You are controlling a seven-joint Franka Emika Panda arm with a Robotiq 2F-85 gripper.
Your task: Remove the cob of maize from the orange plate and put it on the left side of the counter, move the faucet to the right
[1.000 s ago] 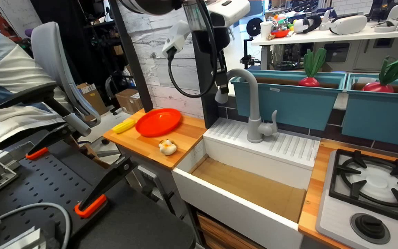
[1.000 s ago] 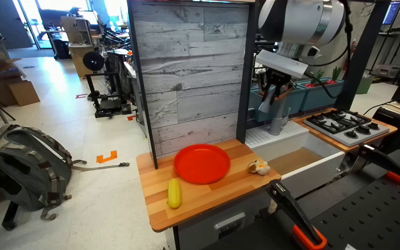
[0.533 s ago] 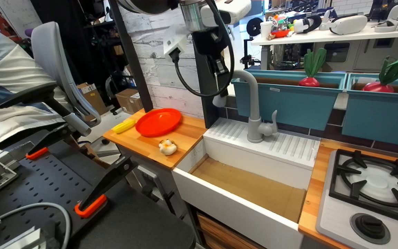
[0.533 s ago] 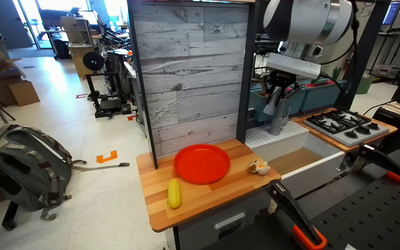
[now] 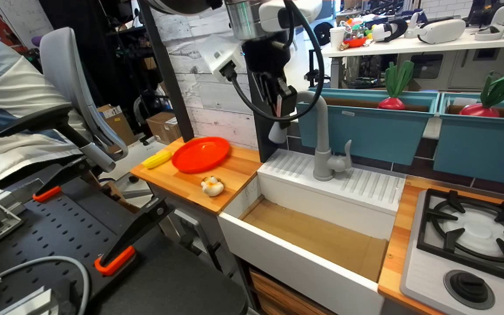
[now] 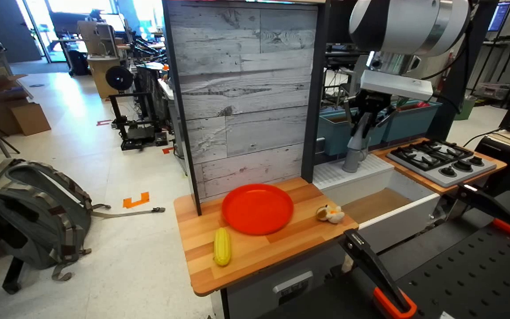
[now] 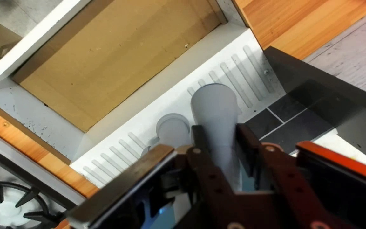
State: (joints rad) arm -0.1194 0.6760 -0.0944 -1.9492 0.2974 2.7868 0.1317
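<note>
The yellow cob of maize lies on the wooden counter, beside the orange plate and apart from it; it also shows at the front left in an exterior view. The orange plate is empty, also in an exterior view. The grey faucet stands upright behind the sink, its spout arching to my gripper. In the wrist view the gripper has one finger on each side of the faucet's spout end, closed against it. The spout's end sticks out below the fingertips.
A small beige lump lies on the counter near the sink. Teal planters hang behind the faucet. A stove stands beyond the sink. A dark post and a plank wall panel rise beside the faucet.
The gripper and the spout end have swung together, clearly rightward in an exterior view. The faucet base, the cob and the plate have not moved.
</note>
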